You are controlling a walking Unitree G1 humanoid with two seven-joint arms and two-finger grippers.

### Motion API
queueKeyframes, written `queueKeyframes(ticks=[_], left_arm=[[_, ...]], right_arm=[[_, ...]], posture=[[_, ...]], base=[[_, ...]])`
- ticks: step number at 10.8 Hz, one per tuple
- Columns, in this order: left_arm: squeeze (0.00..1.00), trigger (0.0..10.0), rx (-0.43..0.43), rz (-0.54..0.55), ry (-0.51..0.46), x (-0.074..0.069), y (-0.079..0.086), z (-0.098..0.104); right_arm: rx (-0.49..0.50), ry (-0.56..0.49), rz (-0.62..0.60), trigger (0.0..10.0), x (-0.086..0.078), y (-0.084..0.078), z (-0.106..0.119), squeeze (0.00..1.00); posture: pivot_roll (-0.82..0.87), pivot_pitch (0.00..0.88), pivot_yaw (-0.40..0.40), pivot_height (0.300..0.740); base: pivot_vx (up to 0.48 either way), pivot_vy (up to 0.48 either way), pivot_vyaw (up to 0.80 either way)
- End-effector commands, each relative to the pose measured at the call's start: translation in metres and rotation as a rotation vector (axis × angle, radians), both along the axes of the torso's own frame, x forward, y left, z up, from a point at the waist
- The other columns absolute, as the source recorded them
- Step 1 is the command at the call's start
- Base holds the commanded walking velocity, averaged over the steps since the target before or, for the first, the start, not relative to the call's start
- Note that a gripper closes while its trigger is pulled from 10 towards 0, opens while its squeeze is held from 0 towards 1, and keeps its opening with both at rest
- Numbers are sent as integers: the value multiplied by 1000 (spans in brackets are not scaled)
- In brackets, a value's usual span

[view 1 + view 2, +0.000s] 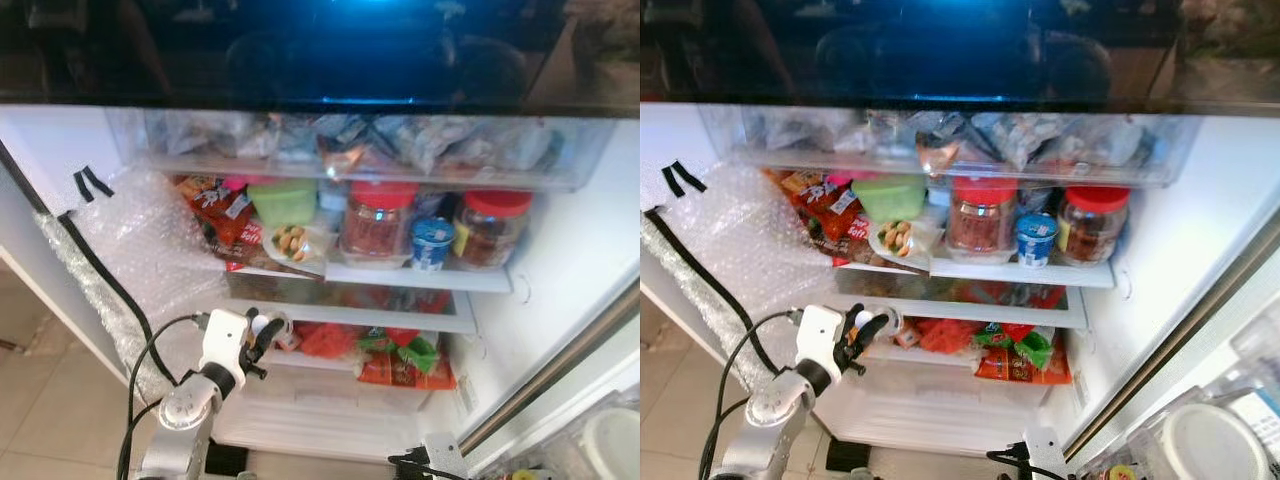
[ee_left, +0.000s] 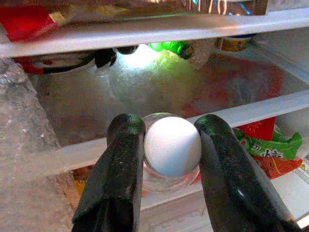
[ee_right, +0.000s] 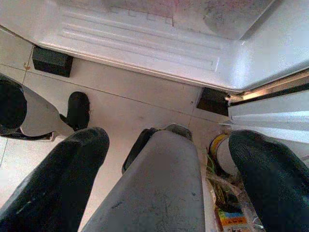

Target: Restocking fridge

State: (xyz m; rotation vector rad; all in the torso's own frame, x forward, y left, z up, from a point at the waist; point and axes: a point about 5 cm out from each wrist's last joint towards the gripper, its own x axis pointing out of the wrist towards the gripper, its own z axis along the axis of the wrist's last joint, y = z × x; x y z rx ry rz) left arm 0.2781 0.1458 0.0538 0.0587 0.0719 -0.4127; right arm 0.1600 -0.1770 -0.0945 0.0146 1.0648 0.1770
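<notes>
From my head, the open white fridge (image 1: 560, 300) already looks quite full: red-lidded glass jars (image 1: 378, 222), a green plastic box (image 1: 282, 200) and a small blue cup (image 1: 432, 243) sit on the upper shelf. My left end effector (image 1: 262, 333) reaches toward the lower shelf (image 1: 350, 315) on the left.

At my left wrist, its fingers (image 2: 120, 169) pinch a small clear jar with a round white lid (image 2: 172, 146). I think it is not yet put down.

At my right wrist, that end effector (image 3: 166, 183) hangs spread wide over the tiled floor (image 3: 145, 101).
</notes>
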Motion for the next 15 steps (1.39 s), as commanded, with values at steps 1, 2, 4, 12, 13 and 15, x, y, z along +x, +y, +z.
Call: queueKeyframes(ticks=[1, 2, 4, 12, 13, 15], left_arm=[[0, 10000, 15, -16, -23, 2, -2, 3], [0, 10000, 19, -10, -30, 3, -2, 3], [0, 10000, 26, 30, -44, 9, -1, 5], [0, 10000, -1, 39, -58, 15, -6, 8], [0, 10000, -6, 34, -63, 16, -8, 9], [0, 10000, -4, 9, -89, 20, -12, 13]], right_arm=[[6, 4, -12, 10000, 0, -1, 0, 0], [12, -7, -17, 10000, 0, -1, 0, 0], [9, -9, -14, 10000, 1, -1, 0, 0], [17, -15, -18, 10000, 1, 0, 1, 0], [19, -15, -18, 10000, 1, 0, 1, 0], [24, -15, -20, 10000, 1, 1, 1, 0]], posture=[[13, 0, -1, 675], [13, 0, -2, 675], [10, 0, 0, 675], [1, 0, 4, 640], [0, 0, 4, 640], [-4, 0, 6, 640]], base=[[0, 0, 0], [0, 0, 0], [0, 0, 0], [0, 0, 0], [0, 0, 0], [0, 0, 0]])
